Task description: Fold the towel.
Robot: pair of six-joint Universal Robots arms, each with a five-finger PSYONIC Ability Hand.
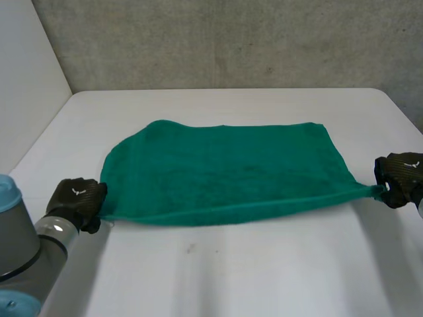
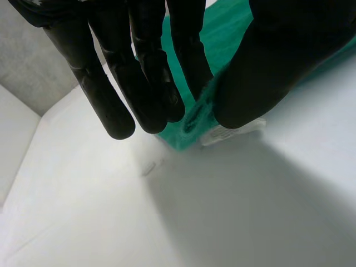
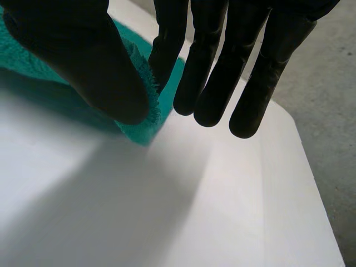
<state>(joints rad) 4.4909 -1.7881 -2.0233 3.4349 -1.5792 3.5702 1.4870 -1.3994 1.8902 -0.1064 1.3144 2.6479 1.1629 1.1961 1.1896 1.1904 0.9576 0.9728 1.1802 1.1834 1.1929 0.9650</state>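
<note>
A green towel [image 1: 225,172] lies spread across the middle of the white table [image 1: 218,277], its near edge pulled taut between my two hands. My left hand [image 1: 78,199] is at the near left corner; the left wrist view shows the thumb [image 2: 267,72] and a finger pinching that corner of the towel [image 2: 192,119], with a white label beside it. At the near right corner is my right hand [image 1: 400,177]. There the thumb [image 3: 83,61] presses the frayed towel corner [image 3: 146,119] against a finger, while the other fingers hang straight.
A grey wall [image 1: 231,39] runs behind the table's far edge. To the left stands a pale side wall [image 1: 26,79]. Bare table lies in front of the towel and beyond it.
</note>
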